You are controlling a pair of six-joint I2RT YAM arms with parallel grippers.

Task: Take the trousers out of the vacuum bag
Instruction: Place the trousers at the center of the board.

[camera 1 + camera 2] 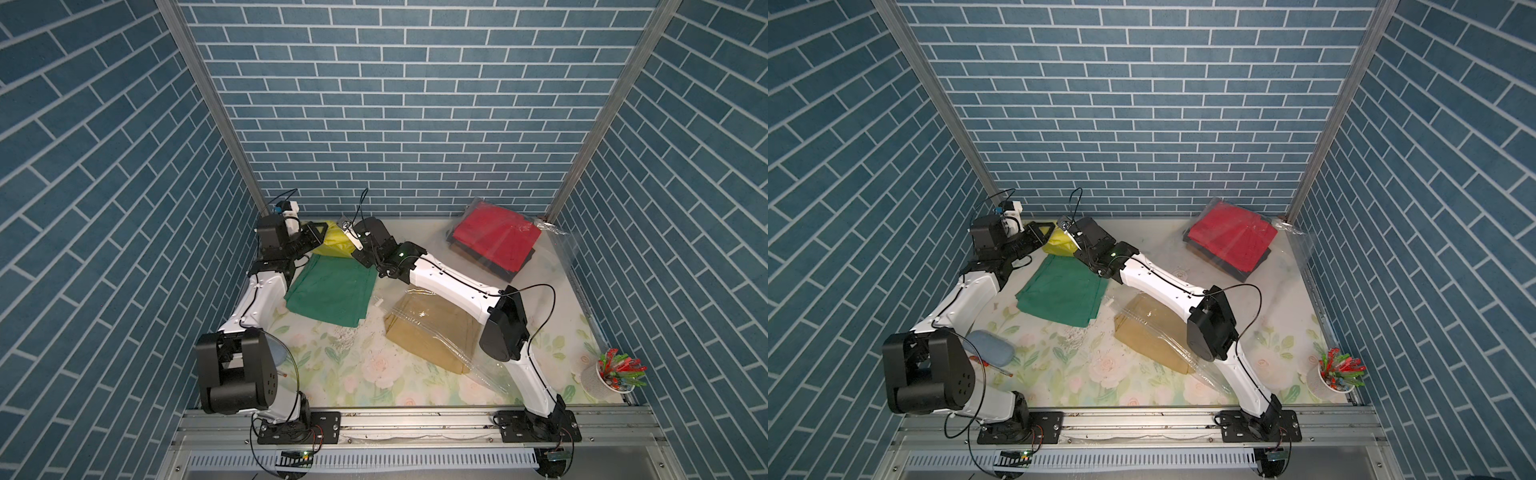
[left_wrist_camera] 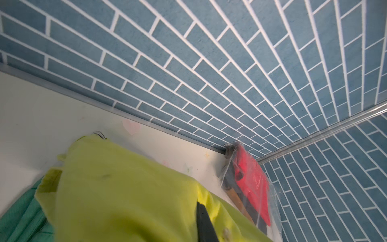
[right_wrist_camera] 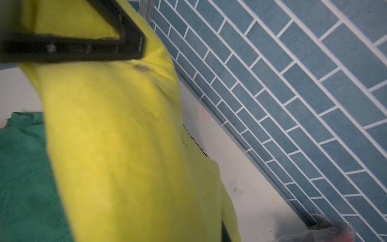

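Observation:
Bright yellow trousers (image 1: 330, 245) hang bunched at the back left, above the far edge of the green trousers (image 1: 332, 295) lying flat on the table. My left gripper (image 1: 314, 233) and right gripper (image 1: 345, 235) are both shut on the yellow cloth from opposite sides. In the left wrist view one black finger (image 2: 204, 222) pokes out of the yellow cloth (image 2: 125, 188). The yellow trousers (image 3: 125, 146) fill the right wrist view, with the left gripper's finger (image 3: 125, 42) on them. The clear vacuum bag (image 1: 478, 365) covers the ochre trousers (image 1: 432, 328) and a red-over-black stack (image 1: 494, 241).
A white cup of coloured clips (image 1: 611, 374) stands at the front right. A blue-grey pad (image 1: 992, 347) and a red-handled tool (image 1: 994, 365) lie by the left arm's base. Blue brick walls enclose the table on three sides, close behind the grippers.

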